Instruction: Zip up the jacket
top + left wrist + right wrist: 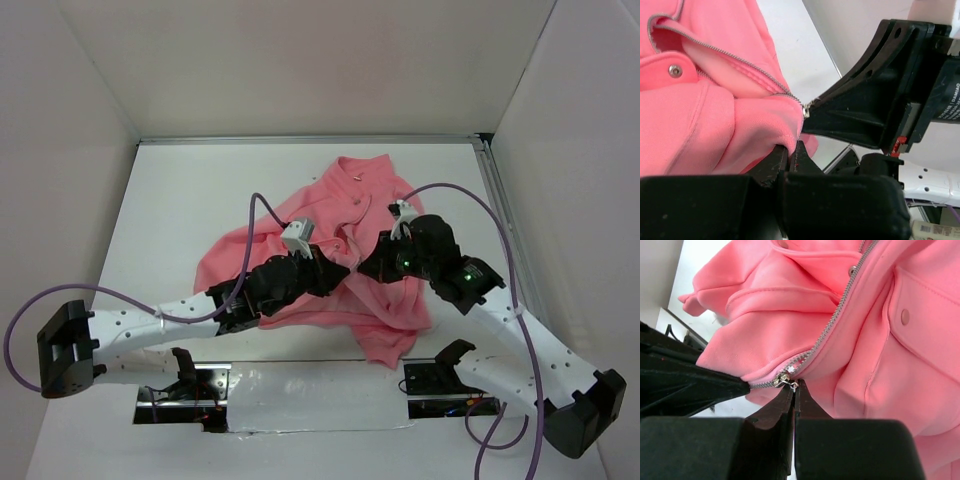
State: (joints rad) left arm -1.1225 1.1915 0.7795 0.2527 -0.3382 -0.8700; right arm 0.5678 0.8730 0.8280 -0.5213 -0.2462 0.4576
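**Operator:** Where is the salmon-pink fleece jacket (pixel 330 205)?

**Technician:** It lies crumpled on the white surface (pixel 180 200), around the centre and somewhat to the right. One end reaches toward the far wall. The near part is bunched up between the two arms.

**Operator:** What is the state of the left tool (pixel 792 149)?

**Technician:** It is closed. Its two black fingers are pressed together on a fold of the jacket's fabric, just below the lower end of the pale metal-toothed zipper (pixel 840 310). In the right wrist view its tip points at that same zipper end and sits just beside it.

**Operator:** And the right tool (pixel 794 390)?

**Technician:** It is also closed. Its fingertips meet on the small silver zipper slider (pixel 783 378), pinching the little pull tab that hangs from it. In the left wrist view the right tool's black tip touches the slider at the fabric's edge.

**Operator:** How do the two tools stand relative to each other?

**Technician:** They are tip to tip over the jacket. The left comes in from the left and the right from the right, and only the zipper's lower end lies between them.

**Operator:** What does the zipper look like?

**Technician:** In the left wrist view a row of teeth runs away from the slider along a fabric edge, with paler pink lining showing beside it. I cannot tell how far the two sides are joined. A round metal snap button (pixel 675 70) sits on the fabric close to the teeth.
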